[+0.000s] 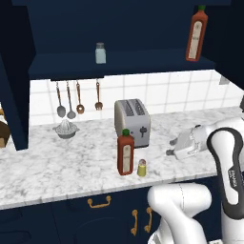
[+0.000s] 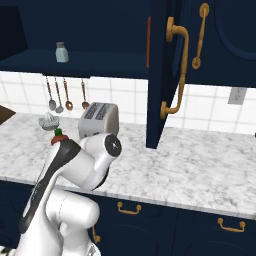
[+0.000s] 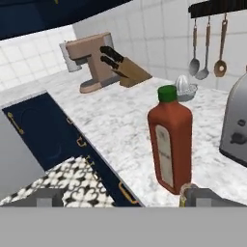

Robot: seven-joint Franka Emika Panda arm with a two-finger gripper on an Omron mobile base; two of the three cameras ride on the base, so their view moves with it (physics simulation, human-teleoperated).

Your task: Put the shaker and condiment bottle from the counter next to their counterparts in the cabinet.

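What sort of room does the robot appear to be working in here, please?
Most likely a home kitchen, simulated: a marbled counter carries a toaster and a red sauce bottle, cooking utensils hang on a tiled wall, and a navy wall cabinet sits above.

Base views flank the counter; hand view close, angled down.

Silver two-slot toaster stands upright near the white-tiled back wall, a clear citrus juicer to its left. Utensil rail above holds two grey ladles and two copper spoons hanging. At the far end, a wooden knife block with dark handles sits just beside a tan coffee machine; patterned floor tiles below.
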